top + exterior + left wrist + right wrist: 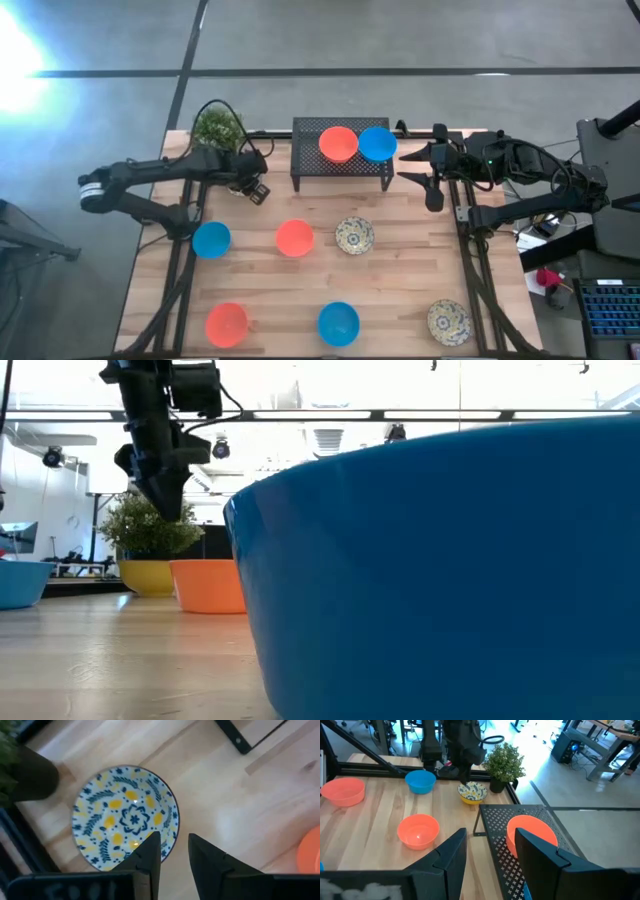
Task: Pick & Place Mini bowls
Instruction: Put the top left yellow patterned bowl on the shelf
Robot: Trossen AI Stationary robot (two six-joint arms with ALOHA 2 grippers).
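The black mesh rack (342, 152) at the back of the table (400, 290) is the landmark here: an orange-red bowl (338, 143) and a blue bowl (377, 144) already sit side by side on top of it. Just to the left of the rack, beside the potted plant (218, 125), the left tool (172, 852) hovers over a patterned cream bowl (125, 816), its fingers released with a narrow gap, one tip over the near rim and not yet grasping anything. The right tool (487, 845) waits just to the right of the rack, also released and empty. In front of the rack, six more bowls lie on the table in two rows. The risk I see is at the rim: the bowl is shallow and its wall slopes, so if the fingers close before straddling the edge they could push the bowl toward the plant pot or tip it. A weak pinch might also let it slip while being carried to the rack.
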